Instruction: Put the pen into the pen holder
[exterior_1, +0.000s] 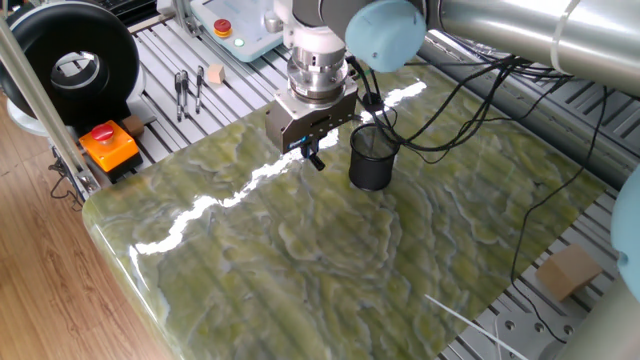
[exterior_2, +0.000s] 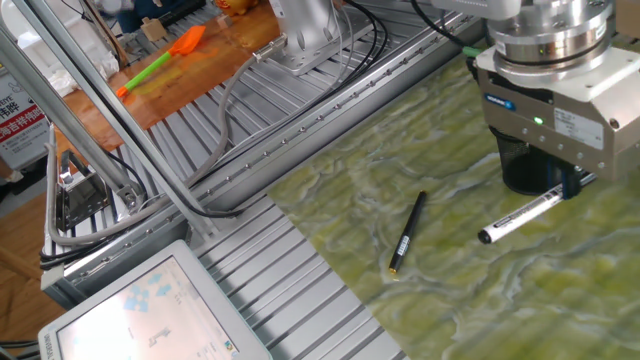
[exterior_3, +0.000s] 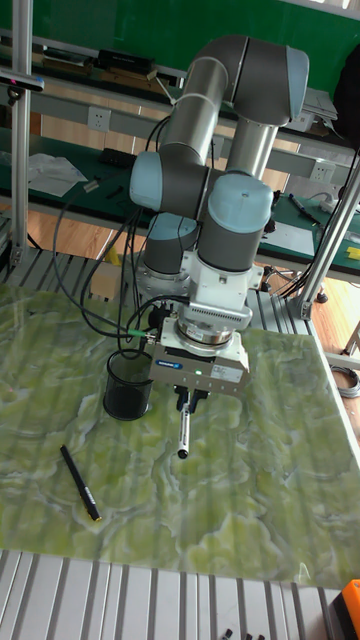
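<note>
My gripper (exterior_2: 566, 186) is shut on the pen (exterior_2: 519, 217), a white barrel with dark print, holding it near one end. The pen sticks out sideways and slightly down, lifted off the green marble table (exterior_2: 420, 300). In the tall fixed view the pen (exterior_3: 184, 424) points toward the camera below the gripper (exterior_3: 191, 400). The pen holder (exterior_1: 372, 160), a black mesh cup, stands upright on the table right beside the gripper (exterior_1: 313, 154). In the other fixed view the pen holder (exterior_2: 518, 176) is partly hidden behind the gripper body; it shows as (exterior_3: 128, 385) just behind the pen.
A thin dark pen (exterior_2: 405, 235) lies on the table left of the held one. Black cables (exterior_1: 450, 120) trail across the table behind the cup. An orange button box (exterior_1: 108, 145) sits off the table's left corner, a cardboard block (exterior_1: 567, 272) off its right edge.
</note>
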